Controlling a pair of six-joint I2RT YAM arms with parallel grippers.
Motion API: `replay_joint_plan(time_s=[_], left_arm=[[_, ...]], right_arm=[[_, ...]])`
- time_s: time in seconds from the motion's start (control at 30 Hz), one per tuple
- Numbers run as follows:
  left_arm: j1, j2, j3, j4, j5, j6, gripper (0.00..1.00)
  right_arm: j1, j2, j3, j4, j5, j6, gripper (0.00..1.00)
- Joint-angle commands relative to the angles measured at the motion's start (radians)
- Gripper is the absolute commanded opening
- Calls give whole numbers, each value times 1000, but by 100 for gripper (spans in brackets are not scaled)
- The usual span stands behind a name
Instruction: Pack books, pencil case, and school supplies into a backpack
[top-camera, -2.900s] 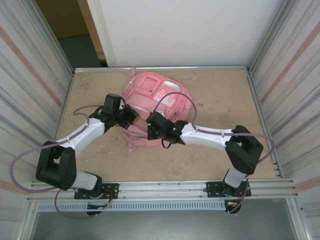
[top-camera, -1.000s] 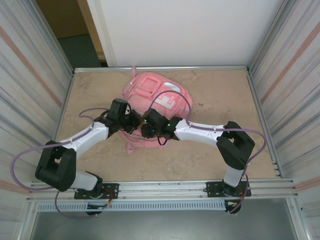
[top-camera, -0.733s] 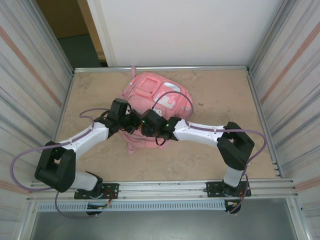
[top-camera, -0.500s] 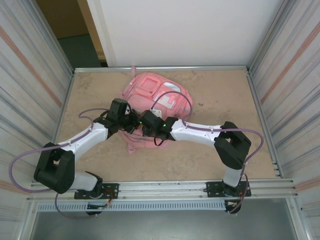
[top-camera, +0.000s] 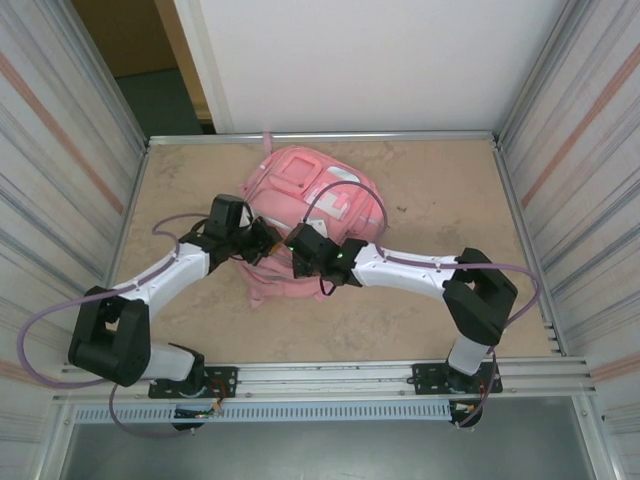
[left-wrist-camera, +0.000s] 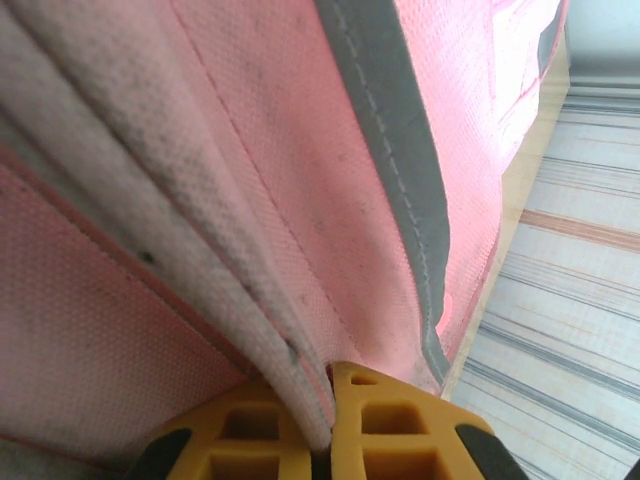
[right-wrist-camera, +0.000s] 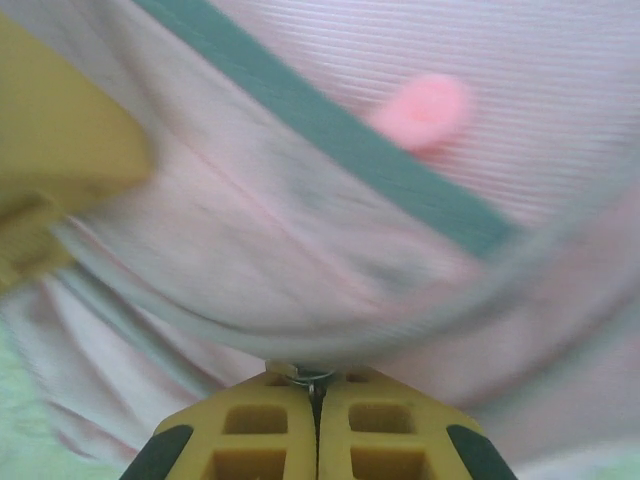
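The pink backpack (top-camera: 310, 185) lies flat at the table's far middle. My left gripper (top-camera: 262, 241) is at its near left edge, shut on a fold of its pink and whitish fabric (left-wrist-camera: 300, 150); the yellow fingers (left-wrist-camera: 390, 420) pinch the seam. My right gripper (top-camera: 297, 252) sits just right of it at the backpack's near edge, shut on a small metal zipper pull (right-wrist-camera: 313, 375) under blurred pink fabric (right-wrist-camera: 350, 200). A yellow finger of the left gripper (right-wrist-camera: 60, 150) shows in the right wrist view. The books, pencil case and school supplies are out of view.
Metal rails (top-camera: 320, 136) and ribbed side walls (top-camera: 70, 190) frame the beige table (top-camera: 450, 200). A purple cable loops over the backpack from the right arm. There is bare tabletop right of the backpack and along the near edge.
My right gripper has shut on the zipper pull and drawn slightly right and nearer. The left gripper, still clamped on the fabric, has shifted a little left.
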Motion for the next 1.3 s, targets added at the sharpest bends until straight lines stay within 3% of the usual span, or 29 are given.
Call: replay_joint_plan(time_s=[0.0, 0.2, 0.33, 0.4, 0.5, 0.7, 0.83, 0.9, 1.0, 1.07, 1.27], left_arm=[[34, 38, 75, -44, 83, 181, 0], [34, 185, 239, -137, 167, 360, 0], [36, 253, 313, -131, 197, 370, 9], [42, 252, 329, -140, 177, 382, 23], [55, 210, 318, -184, 123, 360, 36], [27, 96, 192, -181, 93, 288, 43], [-18, 127, 174, -162, 133, 253, 44], [-29, 159, 180, -172, 142, 257, 42], [-29, 193, 193, -180, 171, 228, 11], [-30, 194, 210, -187, 181, 240, 0], [-6, 162, 268, -318, 102, 357, 0]], right_arm=[[-21, -105, -112, -28, 64, -128, 0], [-45, -206, -248, 197, -112, -208, 0], [-56, -146, -179, 217, -222, -219, 0], [-55, -121, -160, 253, -263, -223, 0], [-58, -84, -126, 295, -328, -223, 0], [-62, -38, -103, 368, -414, -230, 0], [-68, -29, -102, 378, -446, -235, 0], [-71, -24, -112, 394, -467, -243, 0], [-80, -22, -102, 360, -468, -244, 0], [-86, -38, -127, 352, -446, -245, 0], [-154, -141, -240, 264, -369, -308, 0]])
